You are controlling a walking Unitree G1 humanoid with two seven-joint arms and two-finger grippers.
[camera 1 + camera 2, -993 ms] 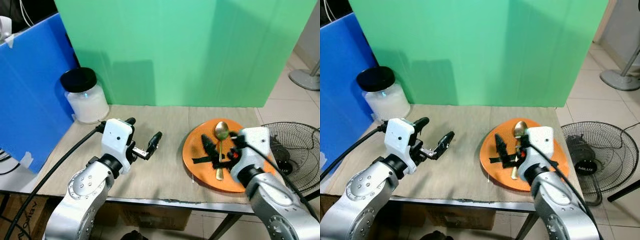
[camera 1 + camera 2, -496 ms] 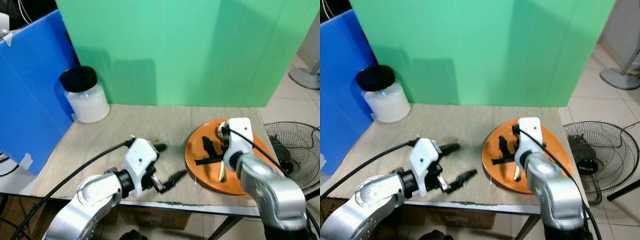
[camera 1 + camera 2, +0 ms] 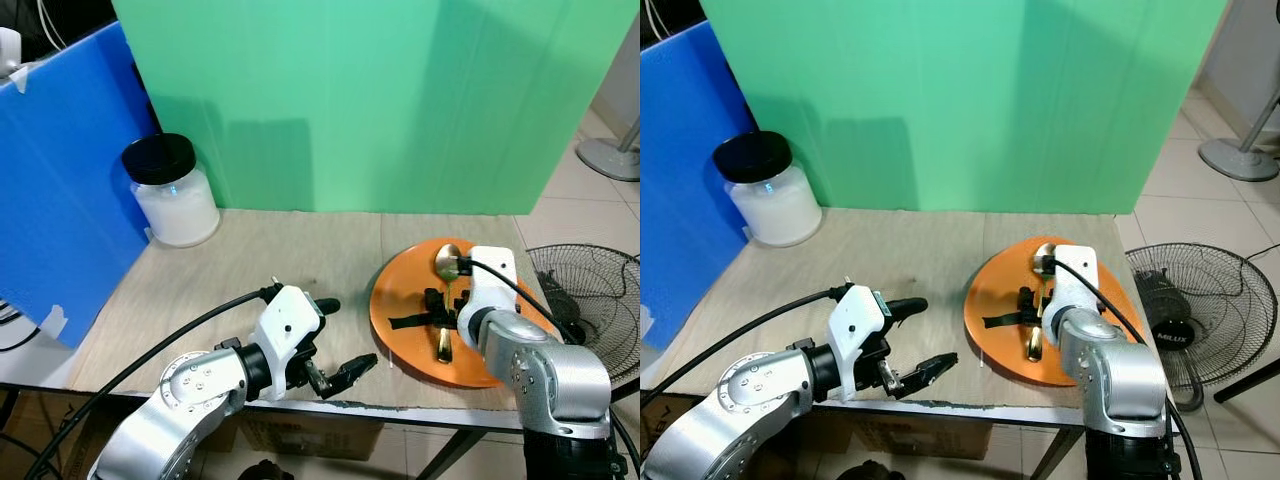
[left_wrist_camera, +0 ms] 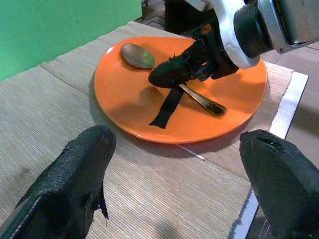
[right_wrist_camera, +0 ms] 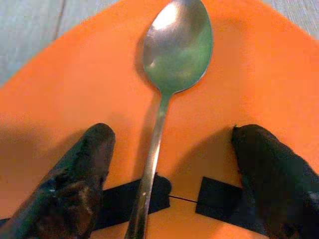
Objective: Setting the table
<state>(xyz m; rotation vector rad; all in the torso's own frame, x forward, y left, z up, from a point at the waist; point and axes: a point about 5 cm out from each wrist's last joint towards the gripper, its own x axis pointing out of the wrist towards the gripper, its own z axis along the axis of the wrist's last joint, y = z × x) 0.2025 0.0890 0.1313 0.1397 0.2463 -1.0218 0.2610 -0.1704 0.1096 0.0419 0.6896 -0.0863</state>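
Spoon [image 5: 164,99] between spread right claw [image 5: 169,174] fingers — orange plate [image 3: 400,345] beneath.

One orange plate [image 3: 410,300] is counted, set near the right edge of the tabletop [image 3: 250,265]. One gold spoon [image 3: 444,300] is seen lying on that plate. One glass jar [image 3: 170,190] with a black lid is found at the tabletop's back left corner. Two grippers are counted: the left gripper [image 3: 340,340] at the front edge, fingers spread apart, and the right gripper [image 5: 172,179] over the plate, fingers parted either side of the spoon handle. One blue panel [image 3: 60,190] and one green backdrop [image 3: 370,100] are noted. One fan [image 3: 590,300] is seen on the floor past the right edge.
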